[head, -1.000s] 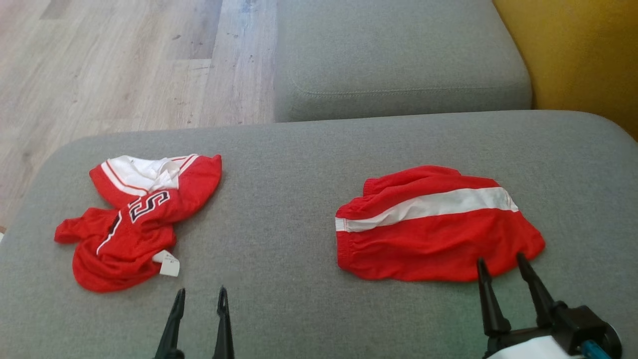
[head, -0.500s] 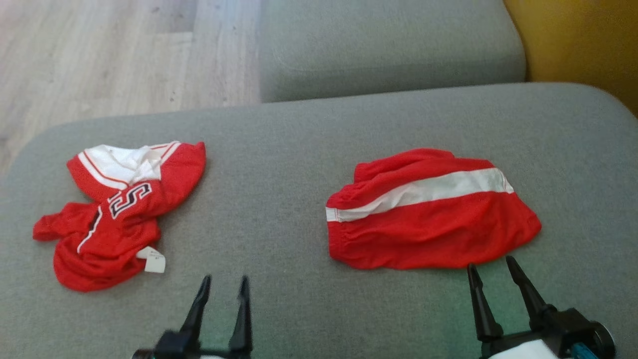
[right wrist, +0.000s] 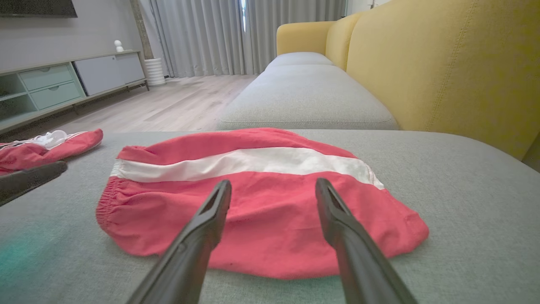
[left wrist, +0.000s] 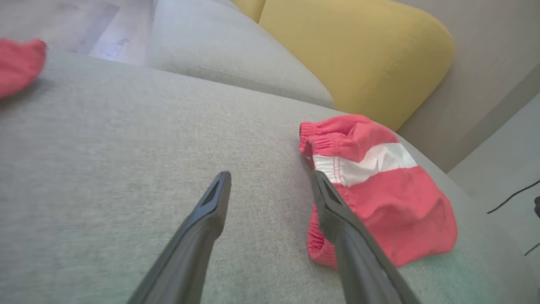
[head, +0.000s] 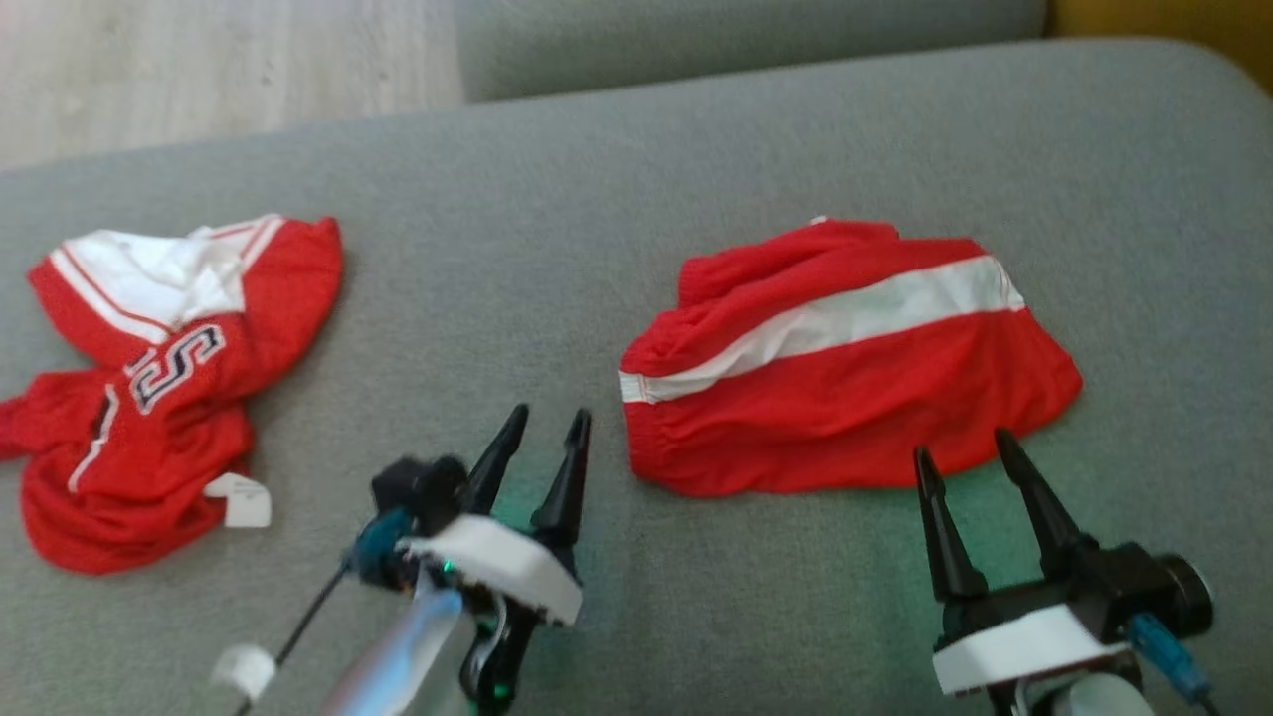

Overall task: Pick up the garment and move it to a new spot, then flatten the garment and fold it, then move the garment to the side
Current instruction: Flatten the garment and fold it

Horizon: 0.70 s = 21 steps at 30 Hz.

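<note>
Lettering on the crumpled jersey

The red jersey [head: 169, 398] at the left edge of the grey seat cushion [head: 557, 249] bears a dark, white-edged letter "S" [head: 199, 350]. The character beside it is creased and unclear, and its white tag [head: 242, 499] is too blurred to read.

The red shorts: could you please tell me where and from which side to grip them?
Probably along the near edge, coming low from the robot's side: the red shorts lie rumpled, their gathered waistband by the open left gripper, the hem by the open right gripper.
</note>
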Available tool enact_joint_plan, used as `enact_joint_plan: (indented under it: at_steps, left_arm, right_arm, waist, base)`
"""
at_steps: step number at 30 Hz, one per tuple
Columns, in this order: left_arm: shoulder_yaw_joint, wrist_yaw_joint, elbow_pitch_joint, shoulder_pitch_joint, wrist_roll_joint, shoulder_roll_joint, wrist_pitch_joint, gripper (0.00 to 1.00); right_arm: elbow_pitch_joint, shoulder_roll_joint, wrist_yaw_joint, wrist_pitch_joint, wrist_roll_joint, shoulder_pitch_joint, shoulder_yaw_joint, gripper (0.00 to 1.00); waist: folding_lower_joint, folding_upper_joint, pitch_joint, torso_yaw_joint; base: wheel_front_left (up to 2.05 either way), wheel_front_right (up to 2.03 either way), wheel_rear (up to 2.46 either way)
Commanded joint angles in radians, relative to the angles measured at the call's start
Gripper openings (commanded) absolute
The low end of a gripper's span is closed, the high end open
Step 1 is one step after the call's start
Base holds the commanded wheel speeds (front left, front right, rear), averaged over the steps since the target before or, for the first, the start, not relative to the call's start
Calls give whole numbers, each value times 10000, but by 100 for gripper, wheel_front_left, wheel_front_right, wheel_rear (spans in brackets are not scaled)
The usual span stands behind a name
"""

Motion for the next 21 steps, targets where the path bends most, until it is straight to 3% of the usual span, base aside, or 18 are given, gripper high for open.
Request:
enact_joint_plan:
  at_steps: [1, 4, 8, 21]
  left_arm:
    - [1, -99, 29, -617, -312, -5, 77, 100]
    - [-1106, -140, 690, -1577, -1444, -5, 296, 100]
    - [-1819, -142, 917, -2047, -2162, 2, 253, 100]
    - [-2717, -145, 876, -2430, -3224, 389, -241, 100]
  right_arm:
    - [-342, -58, -7, -38, -81, -436, 284, 100]
    - [-311, -58, -7, -38, -72, -726, 416, 100]
    - [-268, -58, -7, -38, -12, -838, 420, 100]
    - [-231, -58, -7, -38, 18, -721, 293, 100]
  waist:
    - [-3, 0, 376, -241]
    - [-3, 0, 750, -540]
    - [-3, 0, 854, -736]
    - [-3, 0, 657, -1014]
  base:
    - [0, 0, 0]
    - [0, 0, 0]
    - [0, 0, 0]
    - [0, 0, 0]
